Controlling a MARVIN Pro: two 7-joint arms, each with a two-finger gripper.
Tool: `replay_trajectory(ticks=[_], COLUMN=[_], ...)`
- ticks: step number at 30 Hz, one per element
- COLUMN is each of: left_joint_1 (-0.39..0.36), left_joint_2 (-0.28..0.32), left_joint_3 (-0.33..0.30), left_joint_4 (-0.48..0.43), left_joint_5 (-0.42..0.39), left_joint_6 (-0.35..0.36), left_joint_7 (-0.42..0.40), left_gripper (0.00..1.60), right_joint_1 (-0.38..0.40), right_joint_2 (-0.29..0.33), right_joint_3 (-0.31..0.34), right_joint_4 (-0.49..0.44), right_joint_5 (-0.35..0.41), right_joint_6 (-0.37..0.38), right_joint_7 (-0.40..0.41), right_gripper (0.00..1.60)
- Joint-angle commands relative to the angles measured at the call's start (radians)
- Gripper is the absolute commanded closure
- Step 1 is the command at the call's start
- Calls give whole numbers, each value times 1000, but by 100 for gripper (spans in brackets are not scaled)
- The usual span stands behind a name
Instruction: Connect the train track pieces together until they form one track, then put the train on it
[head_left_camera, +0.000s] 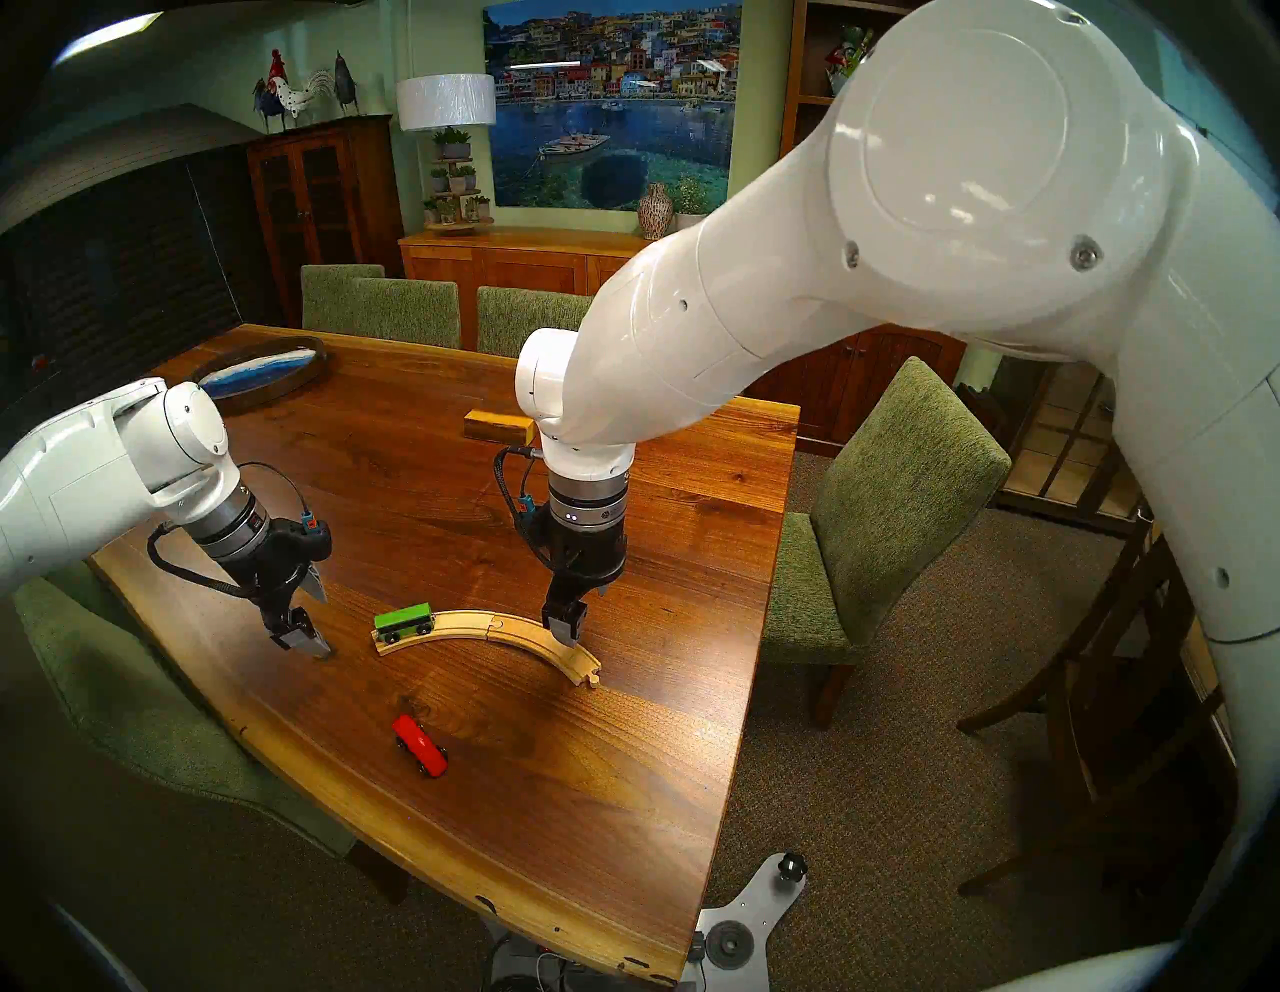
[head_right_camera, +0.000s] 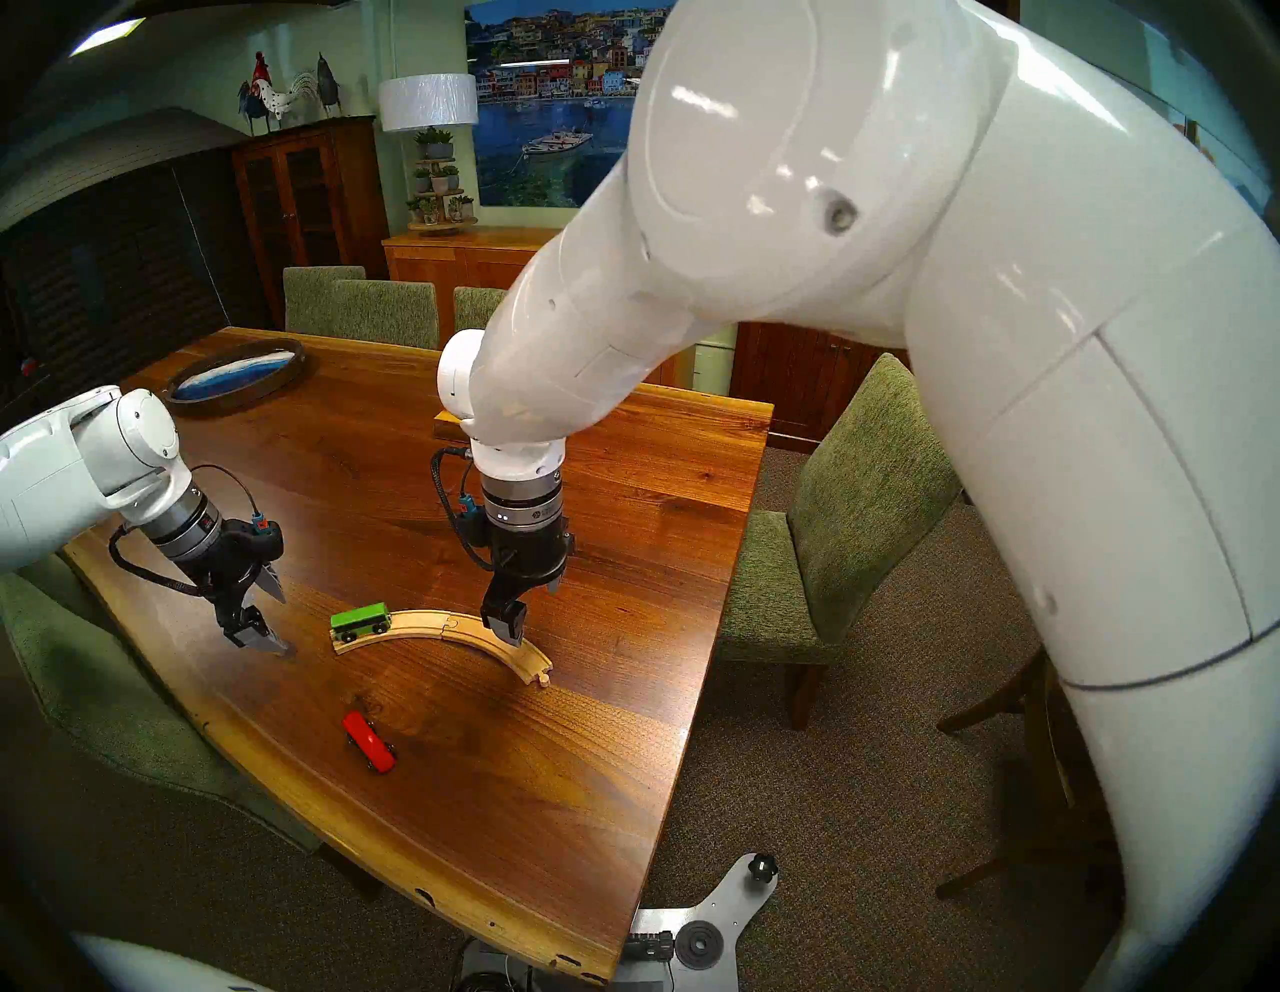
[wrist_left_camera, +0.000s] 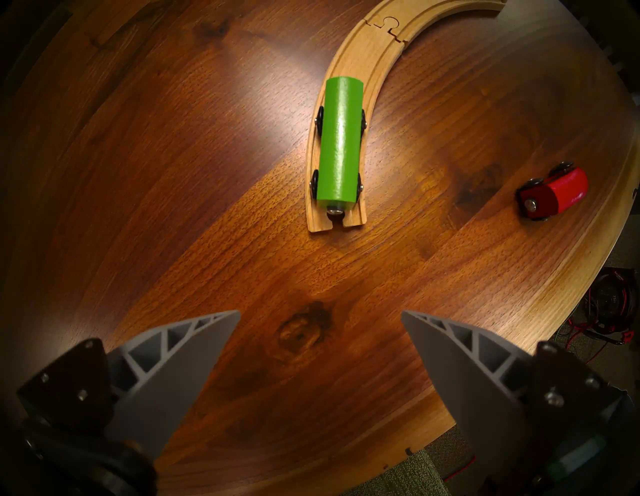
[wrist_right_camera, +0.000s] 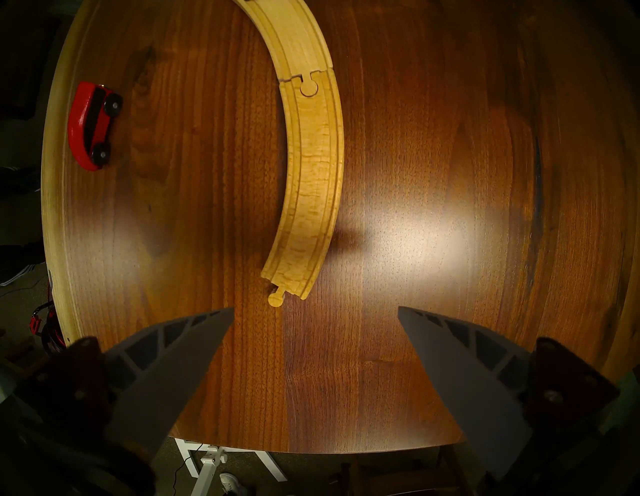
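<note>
Now, track (head_left_camera: 485, 632): joined, mid-desk (head_left_camera: 429, 499).
Green car (head_left_camera: 403, 621): on track's left end.
Red car (head_left_camera: 419, 745): off-track, near front edge.
Left claw (head_left_camera: 308, 613): wide open, empty.
Right claw (head_left_camera: 578, 609): wide open, empty.

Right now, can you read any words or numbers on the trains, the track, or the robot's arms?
None can be read.
Green car: plain green, no lettering.
Red car: plain red, no lettering.
Track: bare wood, no print.
Right wrist ring: a small round mark, too small and blurred to read.
Red-and-black cable reel below the table edge: tiny print, unreadable.
</note>
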Motion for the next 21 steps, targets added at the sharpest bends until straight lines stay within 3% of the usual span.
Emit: replay_trajectory(ticks=[1, 13, 21], left_joint_1=[-84, -120, -114], left_joint_2=[26, 120, 130], left_joint_3=[-56, -83, -80], left_joint_4=[-36, -240, -348], left_joint_5=[12, 72, 102], left_joint_6=[-34, -114, -158], left_joint_7=[-33, -142, -176], left_gripper=[0, 0, 0], right_joint_1=[27, 26, 26], right_joint_2=[5, 6, 7], right_joint_3=[2, 4, 5], right_joint_4=[17, 18, 18], right_joint_5=[-1, -2, -3], right_joint_6=[1, 4, 5], right_joint_7=[-3, -4, -5], right_gripper=[0, 0, 0])
